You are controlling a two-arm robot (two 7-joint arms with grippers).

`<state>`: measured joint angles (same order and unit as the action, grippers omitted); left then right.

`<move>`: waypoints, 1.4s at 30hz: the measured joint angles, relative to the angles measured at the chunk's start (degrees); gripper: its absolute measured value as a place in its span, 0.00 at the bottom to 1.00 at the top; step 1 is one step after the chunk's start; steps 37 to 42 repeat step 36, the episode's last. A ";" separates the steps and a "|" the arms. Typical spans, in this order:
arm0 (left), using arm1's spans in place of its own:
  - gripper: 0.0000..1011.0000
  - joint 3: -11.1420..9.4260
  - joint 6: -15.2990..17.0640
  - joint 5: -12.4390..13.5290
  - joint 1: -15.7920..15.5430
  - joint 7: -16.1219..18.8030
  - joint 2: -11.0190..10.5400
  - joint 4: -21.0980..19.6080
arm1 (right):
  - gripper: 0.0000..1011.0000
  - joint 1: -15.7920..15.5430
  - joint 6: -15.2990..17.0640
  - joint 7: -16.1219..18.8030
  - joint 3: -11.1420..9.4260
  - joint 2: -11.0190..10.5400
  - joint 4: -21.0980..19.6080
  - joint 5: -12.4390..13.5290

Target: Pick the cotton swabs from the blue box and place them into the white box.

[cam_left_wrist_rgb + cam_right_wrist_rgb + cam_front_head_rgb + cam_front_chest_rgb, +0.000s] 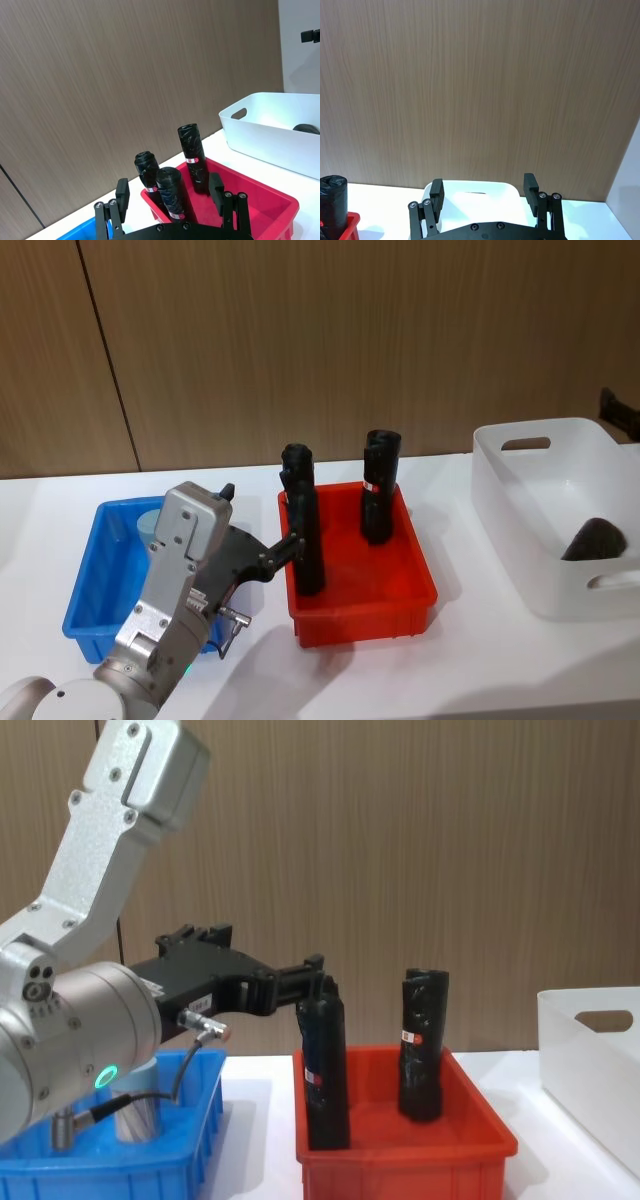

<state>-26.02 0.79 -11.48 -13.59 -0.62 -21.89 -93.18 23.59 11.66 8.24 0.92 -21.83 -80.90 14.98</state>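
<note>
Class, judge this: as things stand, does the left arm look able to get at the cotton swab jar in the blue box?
Probably yes. The left gripper is open, empty and near the jar, which stands uncovered in the blue box; it points toward the red bin, so it must turn back.

On the surface (500, 660) three bins stand in a row: the blue box (88, 585) on the left, the red bin (400, 600) in the middle, the white box (530, 540) on the right, a little apart. Rolls (380, 485) stand upright in the red bin. One swab jar (135, 1110) stands in the blue box — the left pincer (315, 982) hangs to the right of it, reaching toward the red bin.
</note>
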 joint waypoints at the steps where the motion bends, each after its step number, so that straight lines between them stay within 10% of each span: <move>1: 0.99 0.00 0.00 0.00 0.00 0.00 0.00 0.00 | 0.99 -0.08 -0.01 -0.03 -0.03 -0.02 -0.10 0.02; 42: 0.99 0.00 0.00 0.00 0.00 0.00 0.00 0.00 | 0.99 -0.64 -0.10 -0.21 -0.28 -0.16 -0.90 0.16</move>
